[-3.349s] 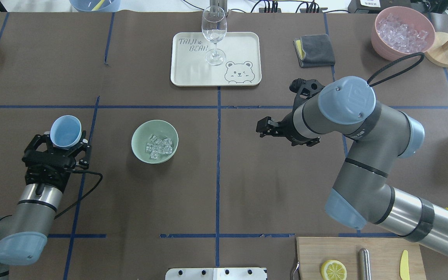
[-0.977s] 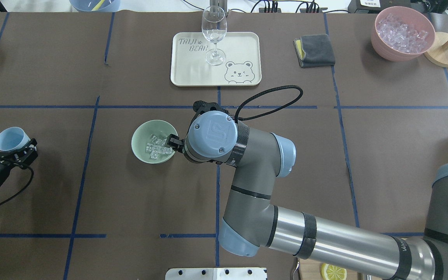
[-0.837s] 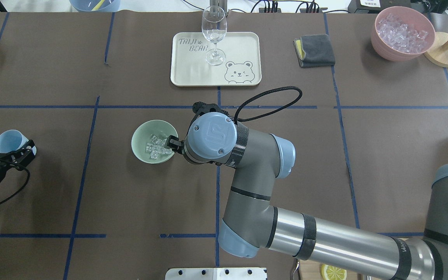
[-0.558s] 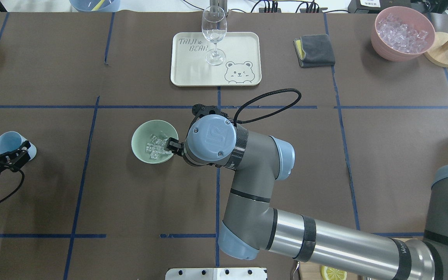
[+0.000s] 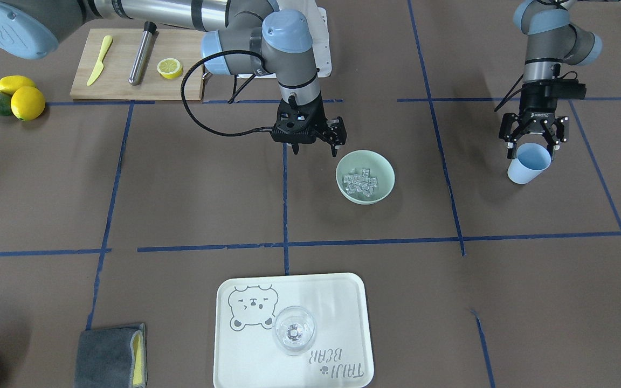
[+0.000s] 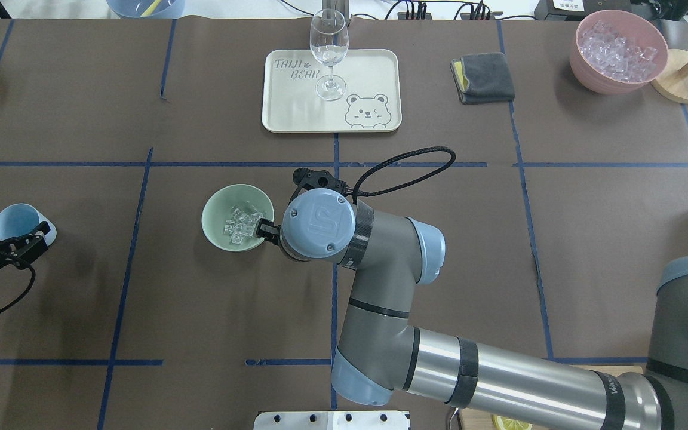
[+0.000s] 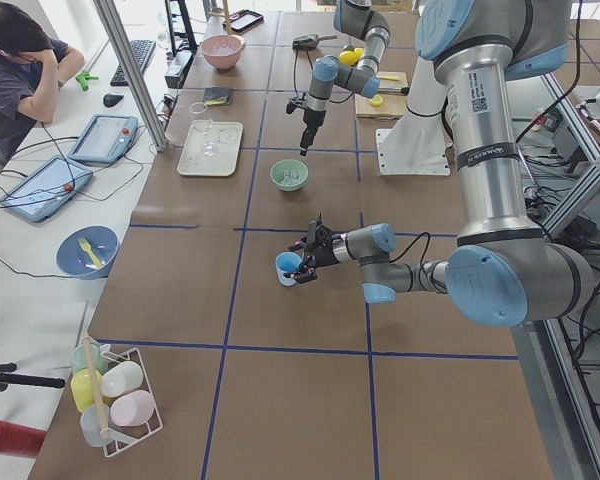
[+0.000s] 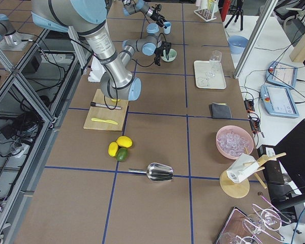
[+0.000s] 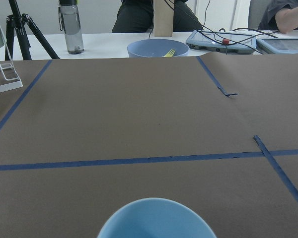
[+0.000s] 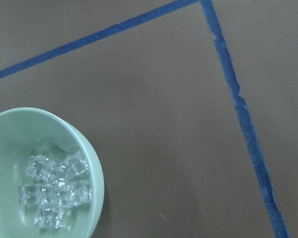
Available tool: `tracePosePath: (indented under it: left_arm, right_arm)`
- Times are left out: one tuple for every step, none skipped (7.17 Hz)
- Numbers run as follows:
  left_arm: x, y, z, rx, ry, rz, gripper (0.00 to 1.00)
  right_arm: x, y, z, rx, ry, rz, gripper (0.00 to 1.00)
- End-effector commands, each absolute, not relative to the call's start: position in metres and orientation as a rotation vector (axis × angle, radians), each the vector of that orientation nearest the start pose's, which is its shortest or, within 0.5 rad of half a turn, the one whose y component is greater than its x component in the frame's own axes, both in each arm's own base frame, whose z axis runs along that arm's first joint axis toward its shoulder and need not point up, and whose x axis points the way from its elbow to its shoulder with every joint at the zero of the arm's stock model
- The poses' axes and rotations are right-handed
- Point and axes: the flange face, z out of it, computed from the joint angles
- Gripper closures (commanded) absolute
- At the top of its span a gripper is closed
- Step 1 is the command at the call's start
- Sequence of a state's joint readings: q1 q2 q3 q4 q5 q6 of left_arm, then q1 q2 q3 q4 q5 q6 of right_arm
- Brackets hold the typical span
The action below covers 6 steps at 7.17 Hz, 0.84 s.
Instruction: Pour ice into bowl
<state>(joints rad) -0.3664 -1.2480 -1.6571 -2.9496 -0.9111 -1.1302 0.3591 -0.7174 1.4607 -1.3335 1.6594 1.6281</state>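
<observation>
One heap of ice (image 5: pixel 360 181) lies in the mint bowl (image 5: pixel 387 178) on the desk (image 5: pixel 181 188) in the front-facing view, so the pour looks done. The left gripper (image 5: pixel 531 152) is open around the tilted light blue cup (image 5: pixel 528 166). The right gripper (image 5: pixel 336 141) hangs just beside the bowl's rim, jaws apparently parted, empty; it should not nudge the bowl. Overhead, the right wrist hides most of that gripper. The left side view puts the cup low by the desk, contact unclear. Only the right wrist view resolves separate cubes; the left shows just the cup's rim.
</observation>
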Motion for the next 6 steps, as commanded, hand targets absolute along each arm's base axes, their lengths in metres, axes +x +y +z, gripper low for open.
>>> tracePosePath:
  left_arm:
    - [0.259,-0.305,0.59,0.96,0.788,-0.273,0.0]
    - [0.259,-0.305,0.591,0.953,0.789,-0.268,0.0]
    - [0.258,-0.306,0.591,0.951,0.79,-0.267,0.0]
    - [0.249,-0.308,0.593,0.937,0.789,-0.266,0.0]
    - [0.241,-0.311,0.595,0.947,0.769,-0.249,0.0]
    - [0.236,-0.312,0.59,0.952,0.77,-0.25,0.0]
  right_arm:
    - [-0.675,-0.382,0.127,0.071,-0.983,0.335,0.0]
    - [-0.684,-0.389,0.131,0.092,-0.978,0.339,0.0]
    - [-0.691,-0.4,0.137,0.111,-1.008,0.347,0.0]
    - [-0.696,-0.408,0.128,0.116,-1.013,0.354,0.0]
    - [-0.696,-0.411,0.12,0.117,-1.019,0.356,0.0]
    - [-0.7,-0.412,0.119,0.116,-1.013,0.357,0.0]
